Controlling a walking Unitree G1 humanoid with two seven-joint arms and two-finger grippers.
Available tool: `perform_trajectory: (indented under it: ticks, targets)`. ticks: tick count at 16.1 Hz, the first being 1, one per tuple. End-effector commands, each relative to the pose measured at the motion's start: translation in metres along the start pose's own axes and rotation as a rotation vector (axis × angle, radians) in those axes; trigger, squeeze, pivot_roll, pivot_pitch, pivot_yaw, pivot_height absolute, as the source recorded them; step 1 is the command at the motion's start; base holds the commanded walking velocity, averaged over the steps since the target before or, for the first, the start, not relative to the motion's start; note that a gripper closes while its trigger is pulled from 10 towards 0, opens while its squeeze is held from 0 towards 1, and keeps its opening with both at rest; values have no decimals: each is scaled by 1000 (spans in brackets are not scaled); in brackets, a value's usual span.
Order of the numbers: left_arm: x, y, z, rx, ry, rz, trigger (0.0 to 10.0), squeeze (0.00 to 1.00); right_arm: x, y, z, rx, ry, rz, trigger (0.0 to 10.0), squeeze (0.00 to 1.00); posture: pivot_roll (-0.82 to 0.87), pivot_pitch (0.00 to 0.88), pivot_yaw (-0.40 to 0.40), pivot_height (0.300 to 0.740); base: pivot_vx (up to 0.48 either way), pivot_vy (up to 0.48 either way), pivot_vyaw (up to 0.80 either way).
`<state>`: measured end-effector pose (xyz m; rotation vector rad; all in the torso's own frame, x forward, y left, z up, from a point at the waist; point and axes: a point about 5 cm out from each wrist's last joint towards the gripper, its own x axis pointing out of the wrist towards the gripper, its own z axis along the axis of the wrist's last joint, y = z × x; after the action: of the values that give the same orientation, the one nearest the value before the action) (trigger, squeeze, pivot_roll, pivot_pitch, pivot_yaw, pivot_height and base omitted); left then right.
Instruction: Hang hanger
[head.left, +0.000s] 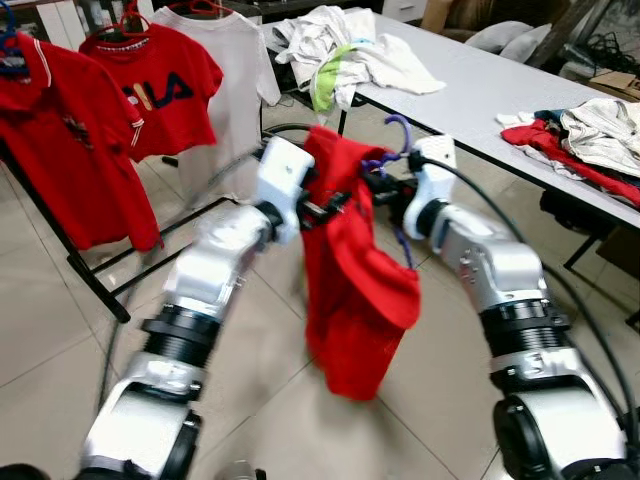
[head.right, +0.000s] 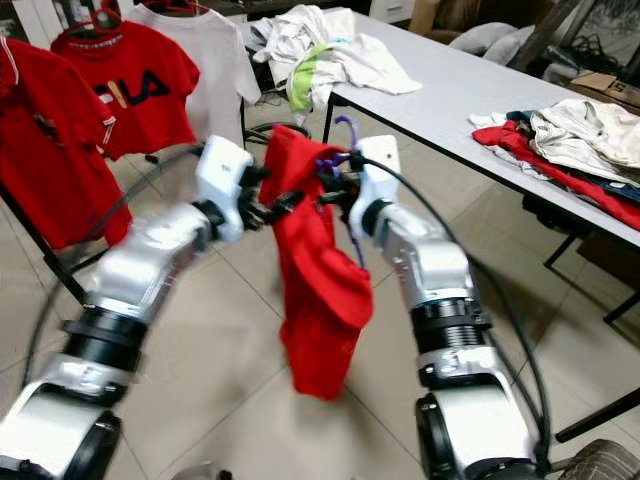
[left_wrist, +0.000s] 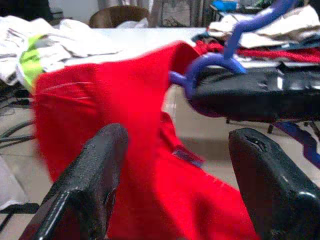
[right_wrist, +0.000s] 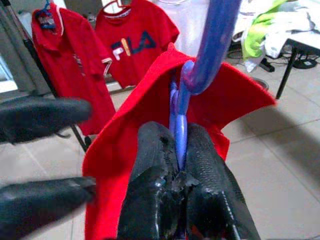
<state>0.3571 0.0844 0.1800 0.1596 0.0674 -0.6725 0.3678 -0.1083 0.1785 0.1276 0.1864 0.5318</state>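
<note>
Right tool (right_wrist: 181, 165) clamped on purple hanger (right_wrist: 200, 65), arm raised; left tool (left_wrist: 175, 165) fingers apart beside red shirt (head.left: 350, 270)

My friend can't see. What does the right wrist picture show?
The right gripper pinches a purple hanger with a red shirt draped on it. The left gripper's open fingers reach in beside the shirt. Behind, more red shirts hang on a rack.
</note>
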Motion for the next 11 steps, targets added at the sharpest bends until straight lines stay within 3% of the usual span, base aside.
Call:
perform_trajectory:
  ticks: [1,4,6,7,8,11]
  targets:
    - [6,2,9,73,-41,34,10000,0,0,5,21,-16,-69,10,0,0,-43,0,-32,740,0,0,0]
    - [12,1,10,104,-50,51,10000,0,2,15,20,-19,-62,41,0,0,-48,0,-27,740,0,0,0]
    - [14,10,12,134,-49,151,10000,0,1,19,18,-27,-60,50,0,0,-49,0,-24,740,0,0,0]
    - [14,13,11,132,-57,166,8039,0,0,21,18,-25,-61,60,0,0,-48,0,-23,740,0,0,0]
    - [14,15,10,142,-58,180,0,0,-1,24,18,-26,-61,71,0,0,-48,0,-23,740,0,0,0]
    - [13,27,11,166,-67,248,0,0,-2,30,18,-29,-59,91,0,0,-49,0,-20,740,0,0,0]
